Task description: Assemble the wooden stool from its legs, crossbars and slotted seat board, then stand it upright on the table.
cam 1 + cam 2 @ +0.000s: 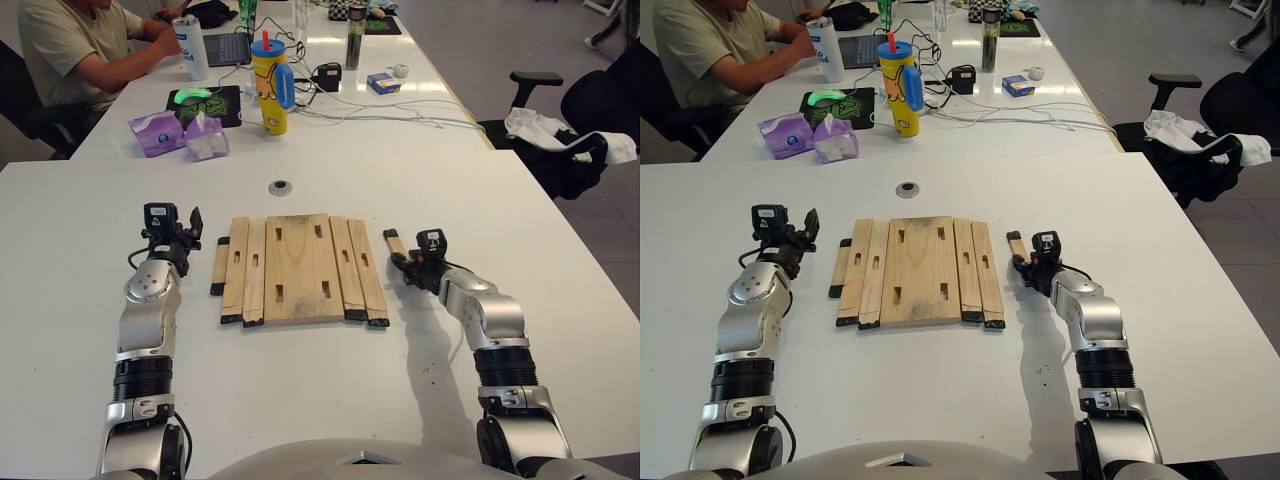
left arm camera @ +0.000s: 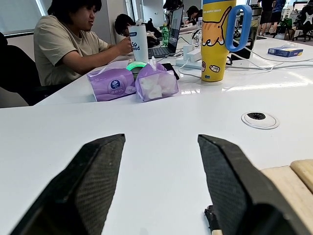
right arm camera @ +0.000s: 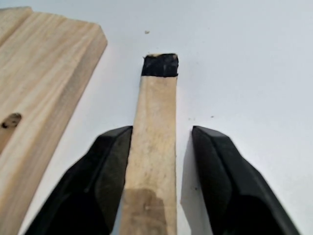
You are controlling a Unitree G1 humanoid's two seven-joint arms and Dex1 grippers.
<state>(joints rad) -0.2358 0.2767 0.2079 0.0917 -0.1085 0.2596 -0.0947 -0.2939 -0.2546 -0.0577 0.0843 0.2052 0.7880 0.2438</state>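
Yellow tumbler (image 1: 270,85), 2 purple tissue packs (image 1: 158,133), laptop (image 1: 228,48), round table grommet (image 1: 281,187), black chair (image 1: 560,135)

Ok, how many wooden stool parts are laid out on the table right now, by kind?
Seat board: 1
Legs: 4
Crossbars: 2
Total: 7

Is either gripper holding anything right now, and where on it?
Nothing is clamped. The right gripper stands open astride the short black-tipped wooden bar, away from its far tip; the left gripper is open and empty.
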